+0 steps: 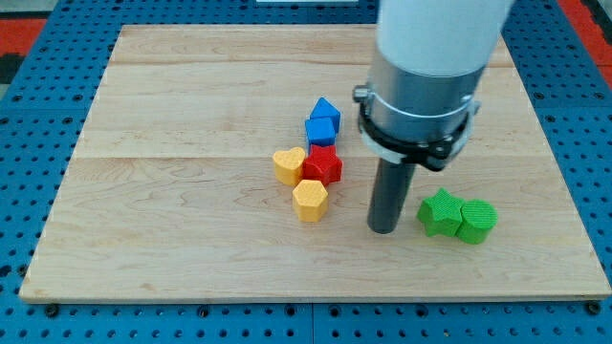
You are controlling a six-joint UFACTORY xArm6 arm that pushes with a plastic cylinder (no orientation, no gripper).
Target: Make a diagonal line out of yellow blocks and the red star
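A red star (323, 164) lies near the middle of the wooden board (191, 143). A yellow heart (288, 164) touches its left side. A yellow hexagon (310, 200) sits just below the star and touches it. My tip (383, 229) rests on the board to the right of the yellow hexagon, a block's width away, and to the left of the green blocks. It touches no block.
Two blue blocks (323, 122) stand just above the red star. A green star (440, 212) and a green cylinder (476, 221) lie together at the view's right, close to my tip. The arm's wide grey body (426, 76) hides the board above them.
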